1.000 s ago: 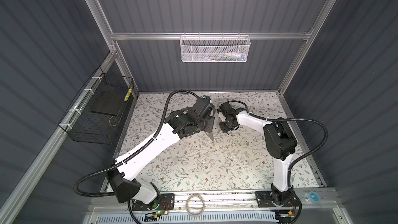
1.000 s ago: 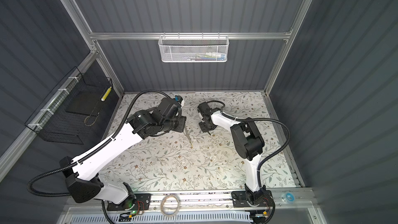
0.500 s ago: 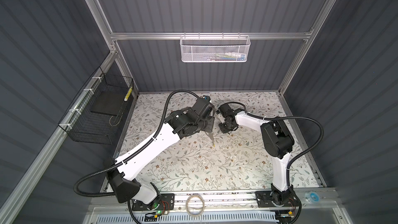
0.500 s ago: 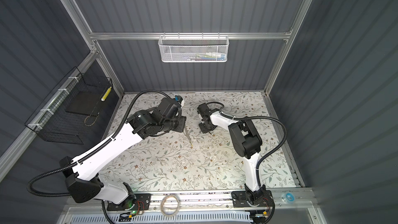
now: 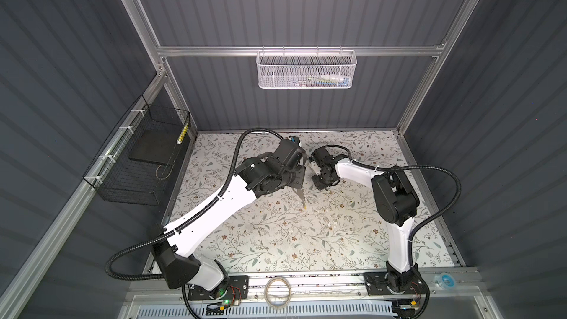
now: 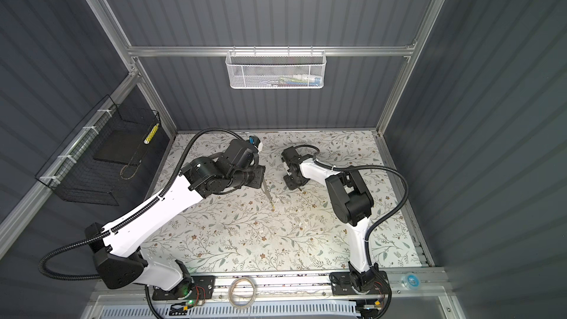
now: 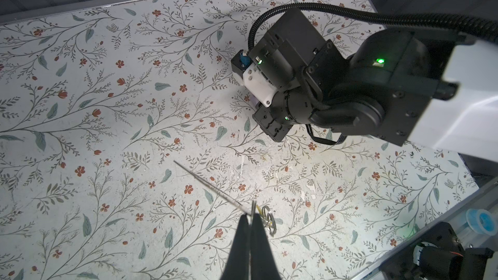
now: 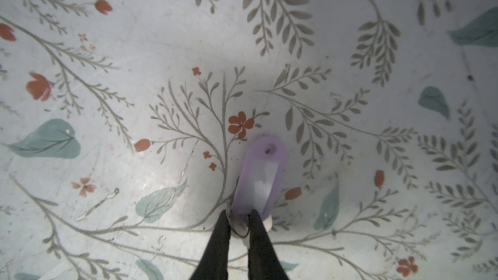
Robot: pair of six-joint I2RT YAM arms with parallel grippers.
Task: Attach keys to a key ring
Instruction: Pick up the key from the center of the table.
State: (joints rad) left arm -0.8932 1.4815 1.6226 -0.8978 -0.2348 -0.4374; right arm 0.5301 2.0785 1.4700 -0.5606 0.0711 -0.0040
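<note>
Straddling lilac key (image 8: 260,176), right jaws narrow, grip unclear; left jaws clamped on key ring (image 7: 253,206)

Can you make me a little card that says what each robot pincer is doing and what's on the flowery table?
Left pincer: shut on a thin metal piece, seen edge-on
Beside it: yellow bit, small wire rings
Right pincer: straddling one end of the lilac key tag
Lilac key tag: lying on the flowery table
</note>
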